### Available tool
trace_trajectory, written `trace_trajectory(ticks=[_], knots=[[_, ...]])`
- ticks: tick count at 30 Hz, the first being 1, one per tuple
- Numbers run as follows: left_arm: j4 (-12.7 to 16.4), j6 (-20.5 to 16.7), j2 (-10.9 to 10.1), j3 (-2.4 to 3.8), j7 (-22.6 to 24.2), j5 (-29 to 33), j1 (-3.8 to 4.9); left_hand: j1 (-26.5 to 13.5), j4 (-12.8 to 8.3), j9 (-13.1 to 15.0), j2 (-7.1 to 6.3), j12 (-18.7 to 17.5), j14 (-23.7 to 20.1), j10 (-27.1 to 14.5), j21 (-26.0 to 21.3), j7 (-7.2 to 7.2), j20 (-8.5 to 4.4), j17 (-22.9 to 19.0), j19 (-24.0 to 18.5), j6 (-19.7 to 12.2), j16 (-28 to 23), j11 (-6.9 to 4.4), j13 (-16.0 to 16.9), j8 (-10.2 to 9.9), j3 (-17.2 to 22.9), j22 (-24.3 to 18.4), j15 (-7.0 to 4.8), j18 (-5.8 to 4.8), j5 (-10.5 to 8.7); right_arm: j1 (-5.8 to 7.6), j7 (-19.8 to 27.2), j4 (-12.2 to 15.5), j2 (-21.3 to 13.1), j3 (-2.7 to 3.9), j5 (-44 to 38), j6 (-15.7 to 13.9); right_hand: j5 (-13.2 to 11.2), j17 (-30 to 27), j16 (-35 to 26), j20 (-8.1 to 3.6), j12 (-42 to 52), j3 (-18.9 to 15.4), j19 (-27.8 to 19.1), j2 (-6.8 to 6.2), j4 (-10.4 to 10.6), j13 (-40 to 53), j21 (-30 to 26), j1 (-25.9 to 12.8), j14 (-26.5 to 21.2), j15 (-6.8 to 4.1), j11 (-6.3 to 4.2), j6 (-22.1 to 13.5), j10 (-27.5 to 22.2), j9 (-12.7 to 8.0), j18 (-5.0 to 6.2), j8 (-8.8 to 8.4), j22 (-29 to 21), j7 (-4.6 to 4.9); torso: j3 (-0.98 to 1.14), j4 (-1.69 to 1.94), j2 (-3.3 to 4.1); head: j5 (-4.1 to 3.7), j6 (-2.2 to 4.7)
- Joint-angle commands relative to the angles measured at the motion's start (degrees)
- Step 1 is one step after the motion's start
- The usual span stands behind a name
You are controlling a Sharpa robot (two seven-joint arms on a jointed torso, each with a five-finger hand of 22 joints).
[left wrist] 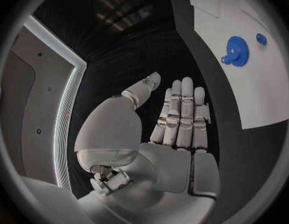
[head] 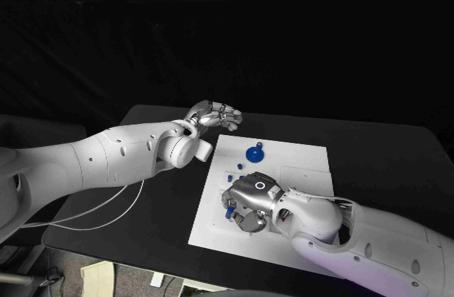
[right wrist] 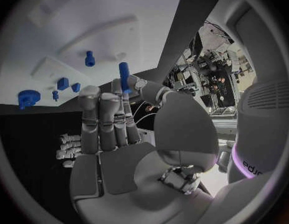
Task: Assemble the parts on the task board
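Observation:
The white task board (head: 293, 179) lies in the middle of the black table. A blue gear (head: 254, 154) sits near its far left corner, with a small blue piece (head: 260, 144) just beyond it. My right hand (head: 250, 202) hovers over the board's near left part. In the right wrist view it pinches a blue peg (right wrist: 124, 75) between thumb and a finger, the other fingers bent. Another peg (right wrist: 89, 58) stands in the board, and small blue pieces (right wrist: 63, 83) lie near the gear (right wrist: 28, 98). My left hand (head: 216, 117) hangs beyond the board's far left corner, fingers straight (left wrist: 182, 114), holding nothing.
A white cable (head: 104, 212) loops over the table's left side below my left arm. The board's right half (head: 308, 176) carries raised white fixtures. Bare black table surrounds the board on the far and right sides.

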Motion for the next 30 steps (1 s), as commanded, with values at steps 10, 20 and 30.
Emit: trace_trajectory(ticks=[10,20,30], knots=[[0.0,0.8,0.1,0.04,0.6,0.3,0.04,-0.2,0.4,-0.1,0.28,-0.3,0.4,-0.3,-0.3,0.03,0.25,0.2,0.1,-0.4,-0.3,-0.03,-0.1,0.1,-0.1,0.1,0.16,0.22,0.08,-0.14,0.2,-0.3,-0.1,-0.42,-0.9,2.3,0.0,0.0,0.3,-0.40,0.3,0.1,0.1,0.80,-0.3,0.2,0.4,-0.2,0.0,-0.39,0.03,0.5,0.5,0.1,6.24,0.41,0.9,0.09,-0.04,0.07,-0.01,0.02,-0.29],[0.0,0.8,0.1,0.04,0.6,0.3,0.04,-0.2,0.4,-0.1,0.28,-0.3,0.4,-0.3,-0.3,0.03,0.25,0.2,0.1,-0.4,-0.3,-0.03,-0.1,0.1,-0.1,0.1,0.16,0.22,0.08,-0.20,-0.2,-1.1,-0.1,-0.76,-1.3,2.7,0.0,0.0,0.3,-0.41,0.3,0.1,0.1,0.85,-0.4,0.2,0.4,-0.3,0.0,-0.39,0.02,0.5,0.5,0.1,6.24,0.41,0.9,0.08,-0.05,0.05,-0.02,0.04,-0.45],[-0.1,0.9,0.2,0.04,0.5,0.3,0.03,-0.2,0.4,-0.1,0.29,-0.3,0.4,-0.3,-0.4,0.03,0.25,0.3,0.1,-0.4,-0.4,-0.03,-0.1,0.1,-0.1,0.1,0.16,0.22,0.08,-0.20,-0.5,-1.2,0.0,-0.87,-2.0,3.2,0.0,0.0,0.3,-0.41,0.3,0.1,0.1,0.89,-0.5,0.2,0.4,-0.3,0.0,-0.40,0.02,0.5,0.5,0.1,6.24,0.41,0.9,0.08,-0.05,0.03,-0.02,-0.02,-0.47]])
